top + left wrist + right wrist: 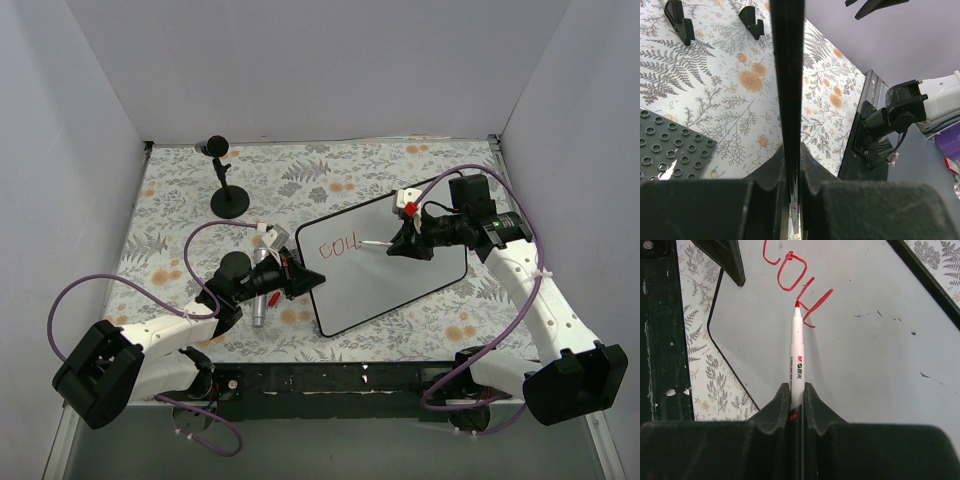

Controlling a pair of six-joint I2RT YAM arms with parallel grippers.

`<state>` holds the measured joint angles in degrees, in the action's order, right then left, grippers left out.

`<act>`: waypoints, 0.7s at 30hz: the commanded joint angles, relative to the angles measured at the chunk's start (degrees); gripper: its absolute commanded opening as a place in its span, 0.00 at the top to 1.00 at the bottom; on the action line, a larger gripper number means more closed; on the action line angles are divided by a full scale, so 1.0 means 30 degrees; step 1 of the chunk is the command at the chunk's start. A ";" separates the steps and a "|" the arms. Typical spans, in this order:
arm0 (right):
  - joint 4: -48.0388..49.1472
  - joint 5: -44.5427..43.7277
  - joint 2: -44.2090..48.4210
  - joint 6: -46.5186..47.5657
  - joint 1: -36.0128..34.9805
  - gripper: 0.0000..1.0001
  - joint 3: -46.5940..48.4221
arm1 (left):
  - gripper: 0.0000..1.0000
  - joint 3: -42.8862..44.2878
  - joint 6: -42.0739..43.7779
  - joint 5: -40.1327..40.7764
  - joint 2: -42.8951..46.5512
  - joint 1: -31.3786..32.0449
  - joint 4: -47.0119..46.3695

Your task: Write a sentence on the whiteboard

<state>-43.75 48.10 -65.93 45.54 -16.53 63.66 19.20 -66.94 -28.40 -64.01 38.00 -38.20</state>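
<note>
Right gripper [796, 390] pinching one marker [797, 350] over one whiteboard [390, 280], left gripper [791, 150] clamped on the board's edge.

Nearest to us, the two right fingers are closed on the white marker barrel, which is printed "M&G" in red; the small characters after it are too fine for us to read. Its red tip sits at the last stroke of the sentence [338, 247], which reads only "cou": three red letters on one line. We see the left fingers pressed together on the thin black rim at the whiteboard's left side. That board is held skewed above the flowered table [170, 215], right of the middle and closer to the near edge. We count one dark studded plate [670, 150] just beside the held rim and one black stand [228, 195] near the far edge.
</note>
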 commanded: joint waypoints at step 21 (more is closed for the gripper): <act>-0.1004 0.0667 0.0561 0.1110 -0.0084 0.99 0.0812 | 1.00 -0.0277 0.0809 0.0122 0.0417 0.0049 -0.0100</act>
<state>-45.80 48.16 -65.30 48.23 -16.53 63.77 19.11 -66.94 -28.40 -64.01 38.00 -38.24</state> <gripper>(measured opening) 0.156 0.051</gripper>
